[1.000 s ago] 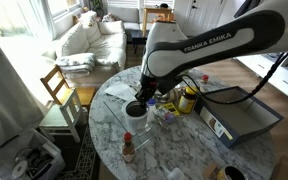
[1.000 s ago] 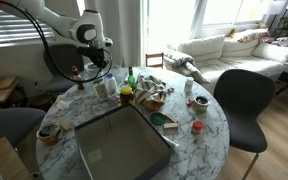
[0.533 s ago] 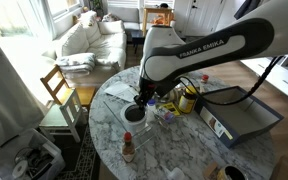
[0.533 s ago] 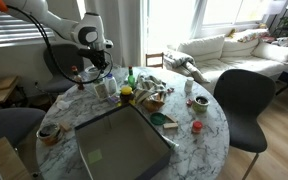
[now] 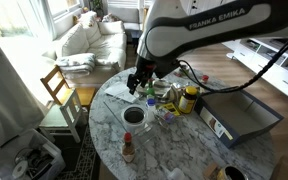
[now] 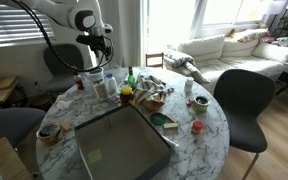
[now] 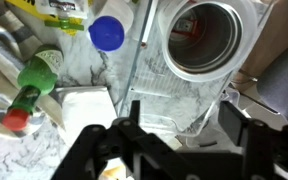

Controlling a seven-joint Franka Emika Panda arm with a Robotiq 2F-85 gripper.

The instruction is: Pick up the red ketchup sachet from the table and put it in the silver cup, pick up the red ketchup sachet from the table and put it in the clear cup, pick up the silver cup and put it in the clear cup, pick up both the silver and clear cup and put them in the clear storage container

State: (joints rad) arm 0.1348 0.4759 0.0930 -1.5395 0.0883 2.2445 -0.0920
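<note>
We see the gripper (image 5: 137,82) hanging in the air above the table (image 5: 179,150), a little higher than the two cups and not touching them. In the wrist view its two dark fingers (image 7: 124,145) stand apart with nothing between them, so the pincer is open and empty. The silver cup (image 7: 224,62) stands upright near the table edge and, as far as the wrist view lets us judge, it sits inside the clear cup (image 7: 171,62), whose ribbed see-through wall shows around it. The inside of the silver cup is dark, and a red item (image 7: 187,30) lies in it; we cannot tell more exactly what it is. In an exterior view the cups appear as one small round thing with a pale rim (image 5: 134,115), just below the gripper. The container (image 5: 242,115) rests on the table, well apart from the cups, and we can see nothing in it. Between the cups and the container stands a group of small things, among them a jar with a yellow lid (image 5: 189,98). In the wrist view a green bottle (image 7: 34,80) with a red cap and a blue lid (image 7: 109,33) lie beside the cups. A small sauce bottle (image 5: 129,148) stands near the table edge, in front of the cups.
</note>
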